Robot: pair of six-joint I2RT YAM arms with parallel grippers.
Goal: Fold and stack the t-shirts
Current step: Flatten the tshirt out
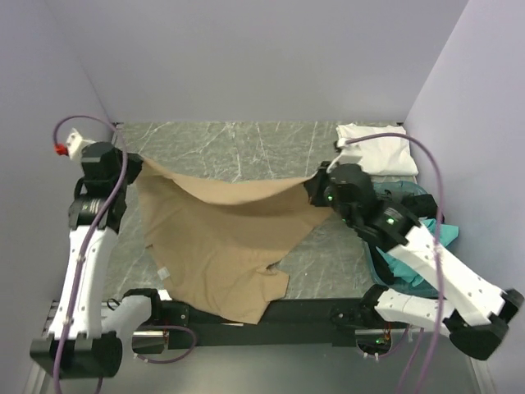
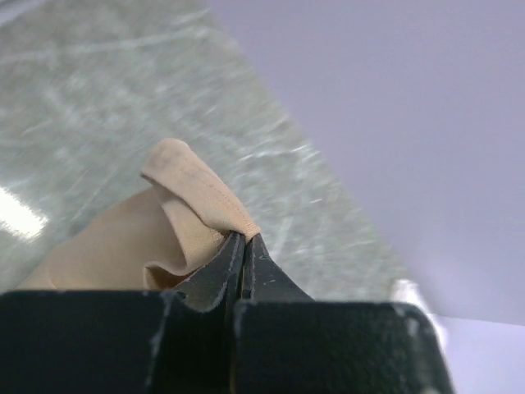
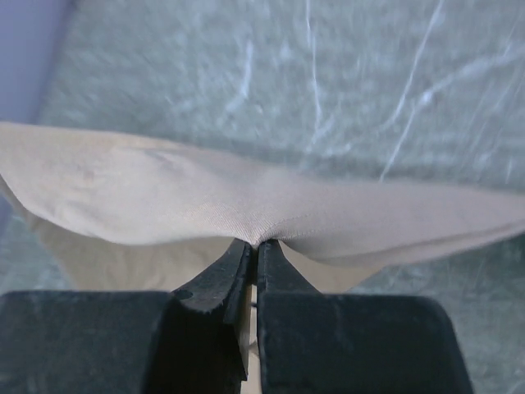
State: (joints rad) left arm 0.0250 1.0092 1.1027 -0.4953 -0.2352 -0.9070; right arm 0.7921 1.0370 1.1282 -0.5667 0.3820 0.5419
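The tan t-shirt (image 1: 221, 238) hangs stretched between my two grippers above the marble table, its lower part draping over the table's near edge. My left gripper (image 1: 135, 164) is shut on its left corner; the left wrist view shows the jaws closed on a folded tan hem (image 2: 201, 201). My right gripper (image 1: 312, 187) is shut on its right edge; the right wrist view shows the tan cloth (image 3: 246, 205) pinched at the fingertips. A folded white t-shirt (image 1: 376, 148) lies at the back right. A teal t-shirt (image 1: 410, 254) lies under my right arm. The dark grey one is partly visible in the basket.
A shallow teal basket (image 1: 402, 193) sits at the right under my right arm. Grey walls close in the table on the left, back and right. Bare marble table (image 1: 246, 148) shows behind the shirt.
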